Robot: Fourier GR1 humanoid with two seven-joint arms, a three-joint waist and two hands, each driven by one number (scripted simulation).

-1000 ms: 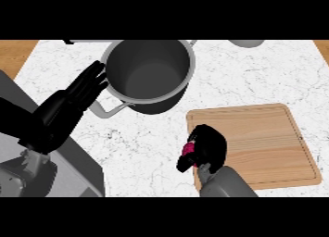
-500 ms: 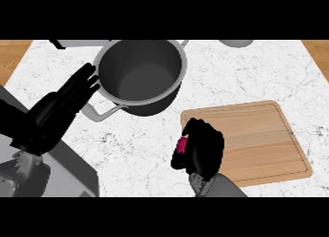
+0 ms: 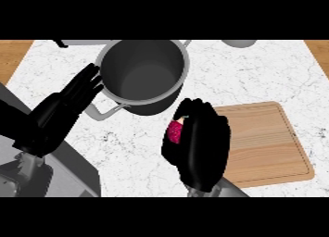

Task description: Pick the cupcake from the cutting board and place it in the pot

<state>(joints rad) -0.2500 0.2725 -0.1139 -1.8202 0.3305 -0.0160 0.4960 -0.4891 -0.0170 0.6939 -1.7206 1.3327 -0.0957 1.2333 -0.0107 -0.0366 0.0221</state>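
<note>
- Since the earlier frames, the black right hand (image 3: pixel 198 148) has been lifted off the light wooden cutting board (image 3: pixel 269 143) and is now seen over the board's left edge and just below the pot.
- Curled fingers are wrapped around the pink-frosted cupcake (image 3: pixel 174 132); only a patch of magenta frosting and a small pale bit near the fingertips can be made out between the fingers and the thumb, the rest being hidden by the hand.
- The cupcake is thus held above the counter, between the board and the pot, and is not yet inside the pot.
- The round grey metal pot (image 3: pixel 142 74) is placed at the upper middle of the counter, its dark interior visible and one looped handle (image 3: pixel 105 111) pointing toward the lower left.
- The black left hand (image 3: pixel 60 113) is held with fingers straight and together, nothing in it; its fingertips are seen just beside the pot's left rim, though contact cannot be told.
- The left hand and pot appear slightly shifted in the view compared with the earlier frames.
- A strip of brown wooden surface (image 3: pixel 9 53) is visible at the counter's far left edge.
</note>
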